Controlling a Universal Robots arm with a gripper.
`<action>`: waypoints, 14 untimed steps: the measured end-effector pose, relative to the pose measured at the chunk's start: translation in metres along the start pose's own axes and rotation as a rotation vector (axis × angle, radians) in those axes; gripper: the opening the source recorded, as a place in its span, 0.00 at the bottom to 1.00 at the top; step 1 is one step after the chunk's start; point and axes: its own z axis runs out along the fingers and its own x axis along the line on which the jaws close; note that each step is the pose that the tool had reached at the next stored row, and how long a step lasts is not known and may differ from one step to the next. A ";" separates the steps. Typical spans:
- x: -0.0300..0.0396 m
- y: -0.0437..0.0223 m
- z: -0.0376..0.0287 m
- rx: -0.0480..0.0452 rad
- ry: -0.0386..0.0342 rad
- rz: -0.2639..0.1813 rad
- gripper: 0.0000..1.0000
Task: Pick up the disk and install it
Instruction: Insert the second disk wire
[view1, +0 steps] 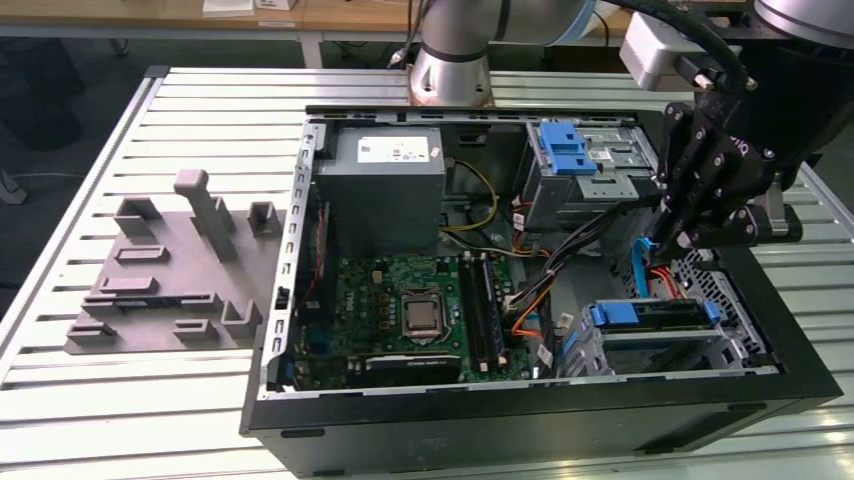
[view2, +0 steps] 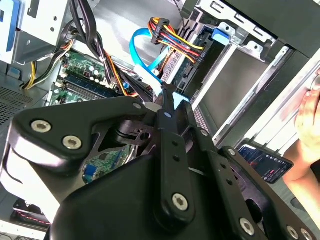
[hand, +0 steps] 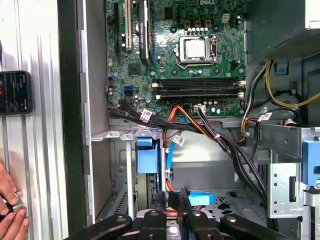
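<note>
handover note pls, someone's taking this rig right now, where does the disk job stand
Gripper: fingers together, nothing seen between them, low inside the open computer case, beside a light blue cable.
Disk: in its blue carrier, sitting in the drive bay just under the gripper; not held.
Done: disk appears placed in the bay.
Left: cannot tell whether it is fully seated; check that.

A person's hand (hand: 11, 212) is cut off at the first wrist view's edge. The gripper (view1: 683, 235) hides part of the case interior at six o'clock.
</note>
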 end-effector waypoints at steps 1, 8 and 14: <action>0.0000 0.0000 0.0000 0.0000 0.0002 0.000 0.24; 0.0000 0.0000 0.0000 0.0000 0.0003 0.000 0.24; 0.0000 0.0000 0.0000 0.0000 0.0003 0.000 0.24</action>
